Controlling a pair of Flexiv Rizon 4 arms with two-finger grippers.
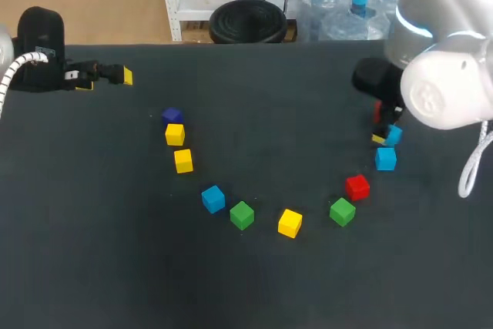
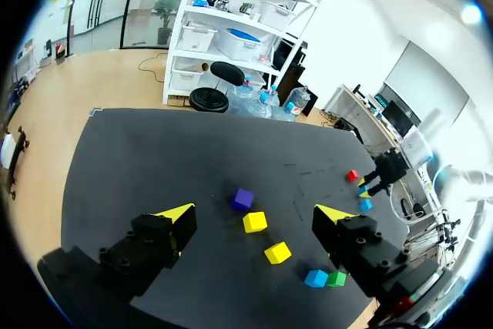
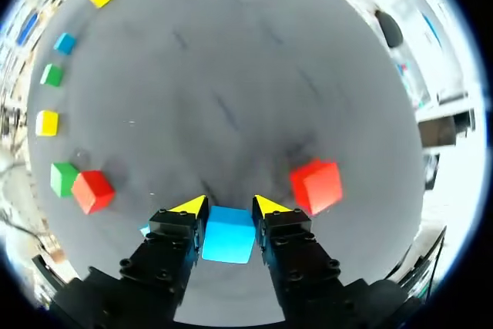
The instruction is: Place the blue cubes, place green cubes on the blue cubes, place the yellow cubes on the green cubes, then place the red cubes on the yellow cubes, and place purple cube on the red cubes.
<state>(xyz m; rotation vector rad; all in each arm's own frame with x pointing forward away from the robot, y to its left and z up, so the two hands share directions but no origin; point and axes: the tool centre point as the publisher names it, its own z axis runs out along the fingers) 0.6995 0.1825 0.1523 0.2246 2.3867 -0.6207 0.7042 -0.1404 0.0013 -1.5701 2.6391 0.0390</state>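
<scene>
One blue cube [image 3: 228, 234] is pinched from both sides in the right pincer [image 3: 229, 207], at the right end of the cube arc. Second blue cube [image 1: 385, 159] sits just beside it on the bench [image 1: 269, 82]. Red cube [image 3: 316, 184] lies near that pincer (half hidden in head view). Left pincer [image 2: 253, 212] is spread, over the bench's far-left corner, purple cube [image 2: 243, 199] ahead of it.

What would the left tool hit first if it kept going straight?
Probably the purple cube, just ahead of the open left tool, with a yellow cube close beside it; depth is unclear, so perhaps bare table first.
</scene>
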